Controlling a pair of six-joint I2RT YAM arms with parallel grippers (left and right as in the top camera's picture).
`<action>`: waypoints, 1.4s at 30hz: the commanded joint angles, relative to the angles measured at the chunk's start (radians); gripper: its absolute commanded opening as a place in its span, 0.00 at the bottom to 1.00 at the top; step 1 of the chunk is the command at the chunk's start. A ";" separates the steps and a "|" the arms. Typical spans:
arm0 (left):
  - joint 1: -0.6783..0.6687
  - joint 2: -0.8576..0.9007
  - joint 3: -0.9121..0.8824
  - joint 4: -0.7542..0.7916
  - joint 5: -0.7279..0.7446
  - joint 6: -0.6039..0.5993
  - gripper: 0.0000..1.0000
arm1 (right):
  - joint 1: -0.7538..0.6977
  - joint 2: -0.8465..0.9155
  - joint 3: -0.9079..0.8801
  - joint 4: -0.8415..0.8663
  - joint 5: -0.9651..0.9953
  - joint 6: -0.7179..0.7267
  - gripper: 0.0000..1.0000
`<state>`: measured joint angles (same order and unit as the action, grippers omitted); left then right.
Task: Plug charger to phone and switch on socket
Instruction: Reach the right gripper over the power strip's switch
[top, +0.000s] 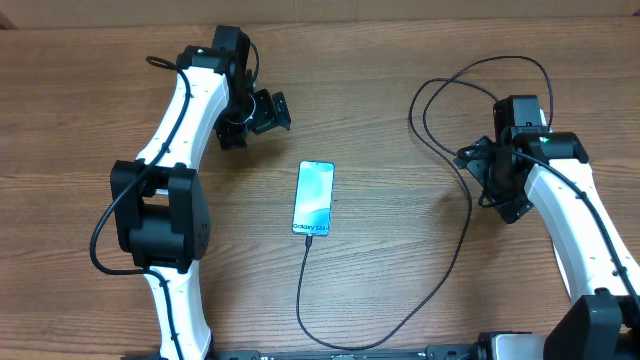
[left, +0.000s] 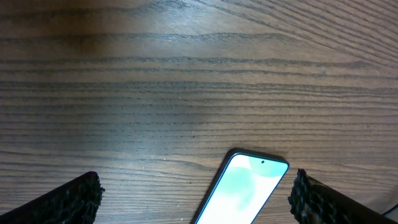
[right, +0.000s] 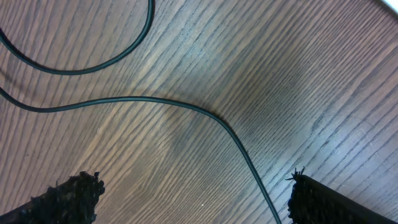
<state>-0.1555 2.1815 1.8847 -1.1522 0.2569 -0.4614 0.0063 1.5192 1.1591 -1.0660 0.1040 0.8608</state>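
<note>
The phone (top: 313, 198) lies flat mid-table, its light blue screen up. The charger (top: 466, 225) is a thin black cable. It runs from the phone's near end (top: 309, 238), curves along the front edge and climbs to loops at the back right. Its tip looks plugged into the phone. My left gripper (top: 265, 112) hovers open to the phone's upper left, and the phone's top end (left: 249, 186) shows between its fingers (left: 74, 202). My right gripper (top: 487, 183) is open over the cable (right: 186, 107), holding nothing. The socket is out of view.
The cable's loops (top: 480, 75) lie at the back right, around and under my right arm (top: 565, 215). My left arm's base (top: 242, 353) stands left of the phone. A dark bar (top: 350, 353) runs along the wooden table's (top: 390, 150) front edge.
</note>
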 joint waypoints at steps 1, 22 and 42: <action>-0.004 -0.013 0.010 0.001 -0.005 0.012 1.00 | -0.002 -0.014 0.022 0.002 0.008 0.007 1.00; -0.004 -0.013 0.010 0.001 -0.005 0.012 1.00 | -0.091 -0.014 0.312 -0.293 0.153 0.038 1.00; -0.004 -0.013 0.010 0.001 -0.005 0.012 1.00 | -0.367 0.229 0.325 -0.108 0.303 0.161 1.00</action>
<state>-0.1555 2.1815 1.8847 -1.1522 0.2569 -0.4614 -0.3546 1.7069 1.4662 -1.1892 0.3698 1.0012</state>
